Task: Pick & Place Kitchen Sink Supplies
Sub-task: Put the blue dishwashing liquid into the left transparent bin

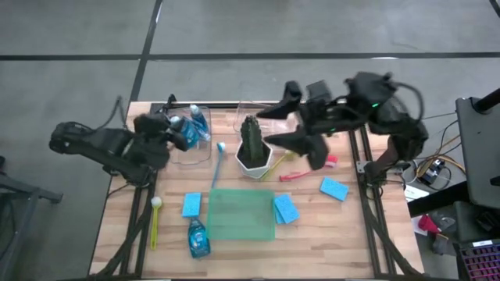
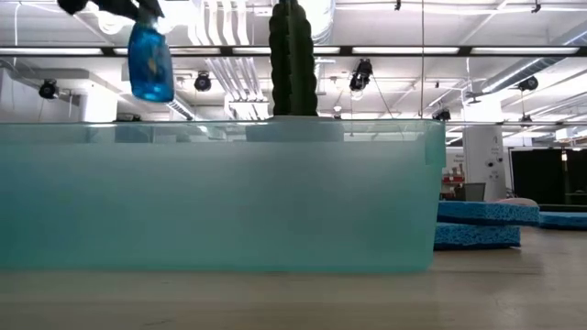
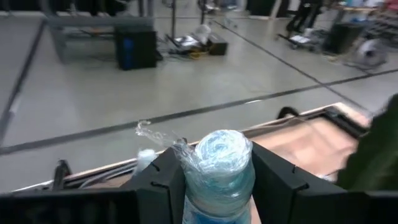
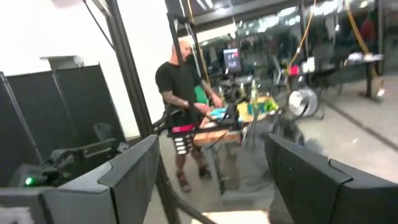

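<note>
- High view: the left gripper [image 1: 178, 131] is at the far left part of the wooden table [image 1: 328, 242], above a clear container [image 1: 190, 148], and it is clamped on a soap bottle [image 1: 198, 122] with blue liquid. The right gripper [image 1: 291, 125] hangs above the cactus [image 1: 251, 139] in its white pot, with fingers apart and nothing between them. A second soap bottle [image 1: 197, 238] lies near the front edge, just left of the green bin [image 1: 241, 215]. Four light-blue sponges lie on the table: one [image 1: 191, 204] left of the bin, two stacked at its right side, one [image 1: 333, 188] further right. A blue brush [image 1: 218, 162] lies left of the pot, a yellow brush [image 1: 155, 221] near the left edge, a pink brush [image 1: 301, 173] right of the pot
- Low view: the held bottle [image 2: 150, 62] hangs in the air at upper left; the bin [image 2: 220, 197] fills the front, the cactus [image 2: 293, 60] stands behind it, and sponges [image 2: 484, 213] lie at the right
- Left wrist view: the two dark fingers [image 3: 163, 180] press on both sides of the bottle [image 3: 217, 177]; no label can be read on it
- Right wrist view: the fingers [image 4: 134, 171] stand wide apart and empty; a person [image 4: 181, 93] in a dark shirt stands in the room; no writing can be read
</note>
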Controlling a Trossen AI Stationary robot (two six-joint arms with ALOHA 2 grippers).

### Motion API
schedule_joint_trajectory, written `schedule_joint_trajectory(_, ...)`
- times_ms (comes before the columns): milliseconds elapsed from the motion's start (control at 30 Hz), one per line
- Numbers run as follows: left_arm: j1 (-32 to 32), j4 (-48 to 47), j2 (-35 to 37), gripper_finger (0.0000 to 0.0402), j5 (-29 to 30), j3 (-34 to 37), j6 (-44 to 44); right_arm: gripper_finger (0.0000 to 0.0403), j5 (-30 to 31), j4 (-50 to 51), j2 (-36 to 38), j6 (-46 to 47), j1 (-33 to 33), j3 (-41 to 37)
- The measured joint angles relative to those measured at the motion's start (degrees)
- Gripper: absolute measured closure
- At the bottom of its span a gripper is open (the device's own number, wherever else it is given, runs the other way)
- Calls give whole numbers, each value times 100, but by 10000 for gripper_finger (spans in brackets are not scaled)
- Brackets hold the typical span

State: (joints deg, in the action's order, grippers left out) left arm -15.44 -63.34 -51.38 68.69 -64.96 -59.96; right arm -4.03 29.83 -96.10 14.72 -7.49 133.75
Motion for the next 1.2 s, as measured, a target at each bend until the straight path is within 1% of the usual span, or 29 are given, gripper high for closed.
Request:
schedule_joint_trajectory(100,22,12,-99,261,91,489,-515,115,59,193,213,-215,75,0)
schedule_joint_trajectory(233,53,89,-258,272,134,1068,-1112,120,112,476,389,-373,178,0)
schedule_joint_trajectory(367,126,283,-429,266,439,1527,-1599,127,122,670,467,-426,277,0)
schedule_joint_trajectory(433,185,456,-496,259,612,1729,-1681,131,120,711,471,-428,314,0)
schedule_joint_trajectory(533,345,833,-622,256,668,2009,-1643,136,120,786,449,-432,353,-2)
schedule_joint_trajectory(667,543,1476,-786,266,385,2370,-1563,143,119,840,433,-516,399,-4)
schedule_joint_trajectory(800,645,2126,-940,270,277,2679,-1493,149,118,897,425,-572,454,-4)
schedule_joint_trajectory(900,689,2572,-1057,259,282,2840,-1116,152,118,927,425,-574,457,-4)
schedule_joint_trajectory(1067,770,2948,-1352,250,151,2889,-563,153,112,1009,451,-597,455,-4)
schedule_joint_trajectory(1200,788,3151,-1591,255,-49,2890,-460,150,112,1162,455,-598,455,-4)
